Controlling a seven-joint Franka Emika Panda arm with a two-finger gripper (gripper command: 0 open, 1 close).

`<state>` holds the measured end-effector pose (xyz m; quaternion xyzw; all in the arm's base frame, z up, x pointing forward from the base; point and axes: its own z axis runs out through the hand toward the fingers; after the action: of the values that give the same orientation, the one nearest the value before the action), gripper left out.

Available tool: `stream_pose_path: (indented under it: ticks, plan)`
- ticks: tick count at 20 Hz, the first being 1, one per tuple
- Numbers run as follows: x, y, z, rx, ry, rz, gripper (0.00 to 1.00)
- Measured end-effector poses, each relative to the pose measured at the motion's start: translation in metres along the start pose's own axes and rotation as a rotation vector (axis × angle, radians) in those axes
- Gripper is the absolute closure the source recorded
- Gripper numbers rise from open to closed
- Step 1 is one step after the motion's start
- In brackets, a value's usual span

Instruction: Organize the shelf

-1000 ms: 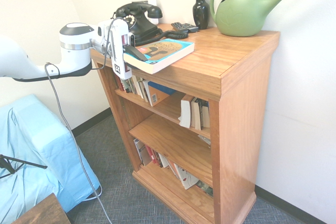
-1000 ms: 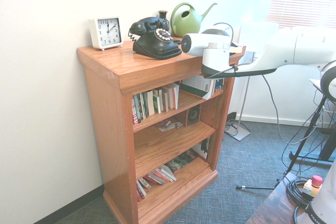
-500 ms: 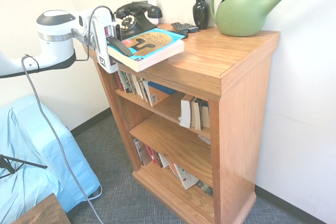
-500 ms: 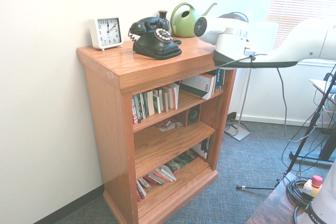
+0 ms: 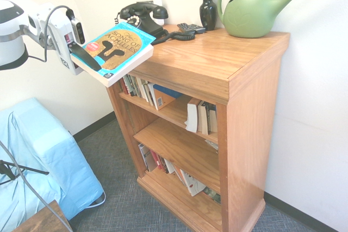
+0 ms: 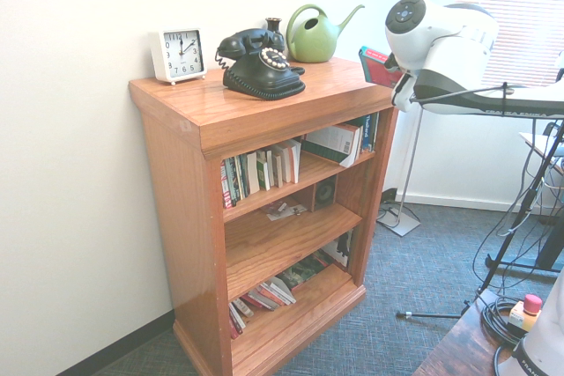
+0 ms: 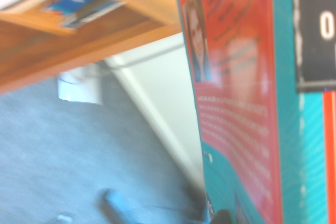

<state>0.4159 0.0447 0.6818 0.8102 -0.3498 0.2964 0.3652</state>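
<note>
The shelf (image 5: 217, 63) is an orange-brown wooden bookcase with a thick top and three tiers, the upper and lower ones holding books; it also shows in the second exterior view, shelf (image 6: 229, 116). My gripper (image 5: 81, 55) is shut on a turquoise paperback book (image 5: 117, 47) with an orange and gold cover. The book hangs tilted in the air just off the shelf's left front corner, clear of the top. From the other side only a sliver of the book (image 6: 374, 63) shows beside the white arm. The book's back cover (image 7: 236, 103) fills the wrist view's right half.
On the shelf top stand a black rotary phone (image 5: 142, 17), a dark vase (image 5: 207, 9), a green watering can (image 5: 255, 12) and a white clock (image 6: 178, 55). A light blue covered seat (image 5: 32, 161) sits below the arm. Grey carpet lies in front.
The book has been lifted off the shelf top and carried left, away from the shelf, tilting as it went. The arm has drawn back and up with it.
</note>
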Motion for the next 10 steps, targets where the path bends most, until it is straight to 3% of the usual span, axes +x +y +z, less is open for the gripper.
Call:
stream_pose_path:
  ticks: [10]
  plan:
    - [-0.092, 0.013, 0.030, 0.258, -0.102, 0.045, 1.00]
